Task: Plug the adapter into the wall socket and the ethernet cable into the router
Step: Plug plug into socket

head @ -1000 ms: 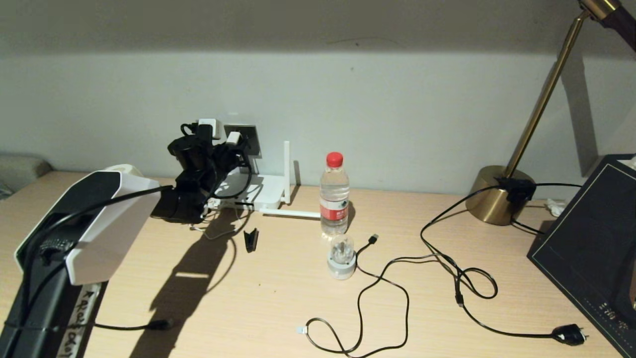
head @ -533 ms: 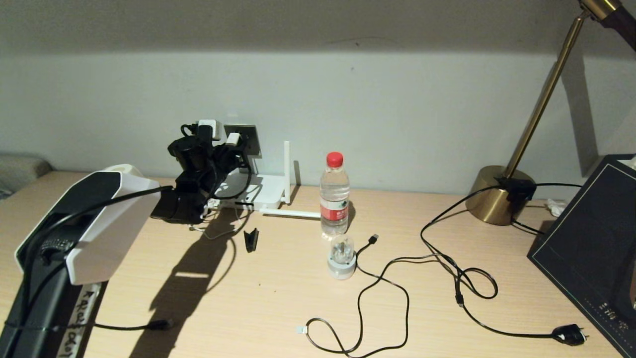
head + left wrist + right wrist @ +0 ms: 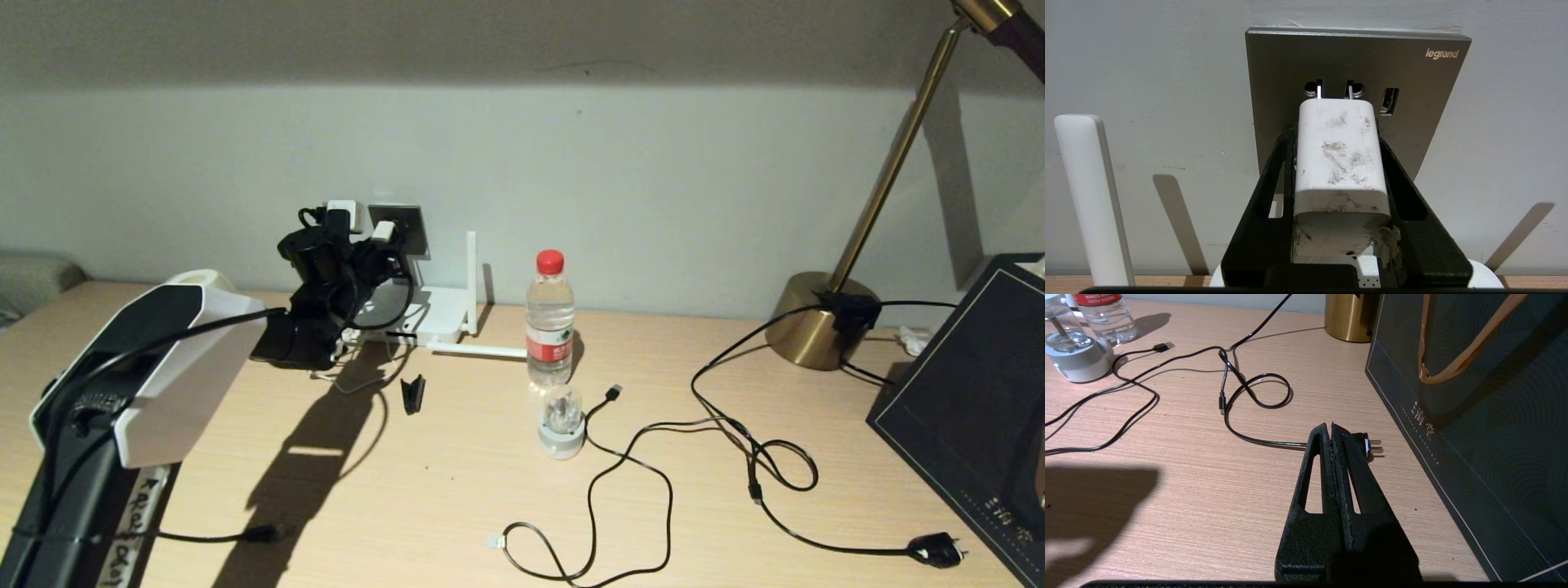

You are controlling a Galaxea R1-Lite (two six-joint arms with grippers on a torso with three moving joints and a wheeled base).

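Adapter clamped between the fingers of the left tool, held up at the wall socket; both metal pins lined up with the top pair of holes, tips just entering, a strip of bare pin visible between plug face and plate; judged only partly seated, first half of task under way, not finished. In the head view, same left tool raised against the wall socket, just above the router.

Router flat on the desk directly under the socket, one antenna upright, one lying flat toward the water bottle; back ports not readable from here.

Ethernet step judged not begun; a black lead with a dark plug end lying on the desk well in front of the socket, under the left arm; cannot tell whether this is the ethernet cable; nothing seen going into the router's ports.

Right tool pressed fully shut, gripping nothing, parked low over the desk far to the right of the socket, beside a dark bag, a black lamp plug just past its tip.

Remaining: push adapter fully home, release, then fetch and insert ethernet cable.
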